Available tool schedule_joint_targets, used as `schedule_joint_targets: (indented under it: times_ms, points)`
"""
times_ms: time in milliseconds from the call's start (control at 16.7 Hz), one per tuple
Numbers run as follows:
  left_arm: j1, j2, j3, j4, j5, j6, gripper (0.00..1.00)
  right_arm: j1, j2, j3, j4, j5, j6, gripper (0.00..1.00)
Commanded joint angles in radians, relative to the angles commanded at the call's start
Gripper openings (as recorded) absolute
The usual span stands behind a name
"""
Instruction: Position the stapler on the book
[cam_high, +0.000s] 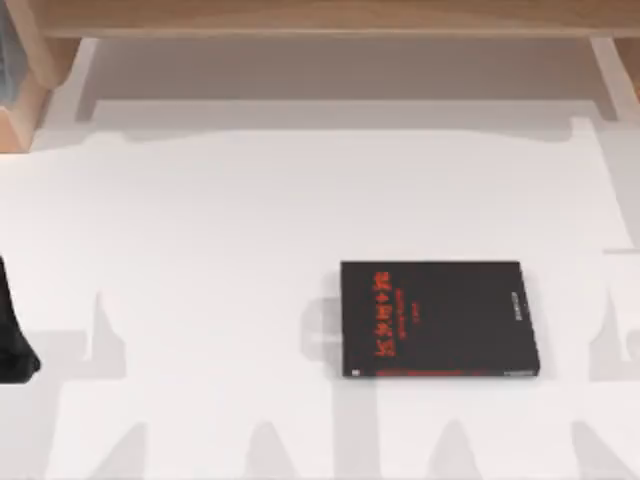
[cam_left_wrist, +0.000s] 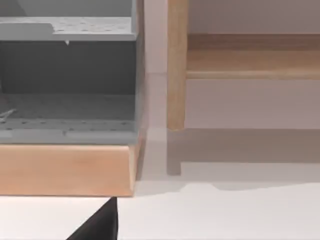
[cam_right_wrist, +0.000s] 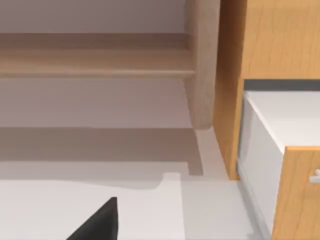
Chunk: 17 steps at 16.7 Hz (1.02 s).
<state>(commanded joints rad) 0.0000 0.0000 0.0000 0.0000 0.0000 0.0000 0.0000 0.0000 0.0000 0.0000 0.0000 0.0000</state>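
Book (cam_high: 438, 318) lies flat on the white table (cam_high: 200, 220), right of centre and toward the near edge, black cover up. Red characters run along its left part, a red strip lines its near edge, and small white print sits by its right edge. Nothing rests on the cover.

At the table's left edge, near side, a black piece of the left arm (cam_high: 14, 335) reaches into the top view; its gripper's fingers cannot be made out, so whether they are spread or closed cannot be told.

From the left wrist, a dark wedge of the left gripper (cam_left_wrist: 100, 225) sits low over the white surface, facing a grey perforated shelf unit (cam_left_wrist: 67, 85) on a light wooden base, with a wooden post (cam_left_wrist: 176, 65) beside it. From the right wrist, a like dark wedge of the right gripper (cam_right_wrist: 100, 225) faces a wooden post (cam_right_wrist: 202, 65) and an orange-brown cabinet (cam_right_wrist: 270, 45) with a white drawer; its finger opening cannot be told either.

A wooden rail (cam_high: 320, 18) runs along the far side of the table.
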Motion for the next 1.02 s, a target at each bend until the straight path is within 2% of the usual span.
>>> schedule_joint_targets:
  times_ms: [240, 480, 720, 1020]
  points:
    - [0.000, 0.000, 0.000, 0.000, 0.000, 0.000, 1.00, -0.006, 0.024, 0.023, -0.015, 0.000, -0.003, 1.00]
    - [0.000, 0.000, 0.000, 0.000, 0.000, 0.000, 1.00, -0.041, 0.178, 0.172, -0.115, 0.000, -0.026, 1.00]
    - [0.000, 0.000, 0.000, 0.000, 0.000, 0.000, 1.00, -0.096, 0.449, 0.436, -0.286, -0.001, -0.067, 1.00]
    - [0.000, 0.000, 0.000, 0.000, 0.000, 0.000, 1.00, -0.178, 0.901, 0.876, -0.561, -0.004, -0.141, 1.00]
